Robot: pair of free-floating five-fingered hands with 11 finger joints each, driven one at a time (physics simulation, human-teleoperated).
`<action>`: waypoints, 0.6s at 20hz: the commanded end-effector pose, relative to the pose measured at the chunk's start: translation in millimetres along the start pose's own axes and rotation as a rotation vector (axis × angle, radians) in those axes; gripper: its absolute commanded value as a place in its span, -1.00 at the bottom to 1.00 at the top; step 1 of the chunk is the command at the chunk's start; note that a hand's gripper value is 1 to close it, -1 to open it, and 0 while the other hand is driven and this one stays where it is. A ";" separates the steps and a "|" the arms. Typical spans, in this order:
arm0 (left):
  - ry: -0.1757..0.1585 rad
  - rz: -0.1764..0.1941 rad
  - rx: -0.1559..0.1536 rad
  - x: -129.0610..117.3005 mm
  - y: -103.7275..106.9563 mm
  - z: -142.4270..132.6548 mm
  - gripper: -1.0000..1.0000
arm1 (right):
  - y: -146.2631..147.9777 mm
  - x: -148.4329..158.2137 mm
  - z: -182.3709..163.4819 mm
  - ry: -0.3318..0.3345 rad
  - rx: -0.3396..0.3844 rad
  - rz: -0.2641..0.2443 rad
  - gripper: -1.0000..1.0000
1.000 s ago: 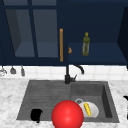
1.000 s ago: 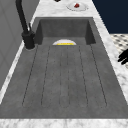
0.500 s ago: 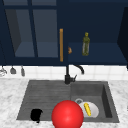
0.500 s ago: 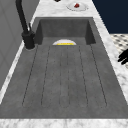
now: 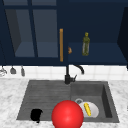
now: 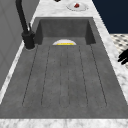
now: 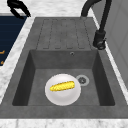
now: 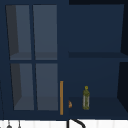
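My left robot hand (image 5: 36, 115) hangs in front of the dark grey ribbed drainboard (image 6: 65, 80), holding nothing. In the left side view its fingers spread loose past the outer edge of the white marbled surface (image 5: 10, 105). In the front view a glossy red ball (image 5: 67, 114) sits just to the right of my hand. I cannot tell what the ball rests on.

In the dark grey sink basin (image 7: 32, 75), well apart from my hand, a round white plate (image 7: 62, 96) carries a yellow corn cob (image 7: 62, 86) lying flat. The plate is beside the drain. A black curved faucet (image 5: 67, 77) stands behind the basin. Above it, a green glass bottle (image 5: 86, 44) stands upright on the open navy cabinet shelf (image 5: 105, 53).
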 end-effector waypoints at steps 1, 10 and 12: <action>0.000 0.000 0.000 0.0 0.0 0.0 0.00 | 2.3 -22.0 -12.2 0.031 -0.006 0.088 -1.00; 0.000 0.000 0.000 0.0 0.0 0.0 0.00 | 2.9 -54.0 -43.2 0.083 -0.042 0.184 -1.00; 0.000 0.000 0.000 0.0 0.0 0.0 0.00 | 7.5 -54.8 -54.2 0.105 -0.050 0.215 -1.00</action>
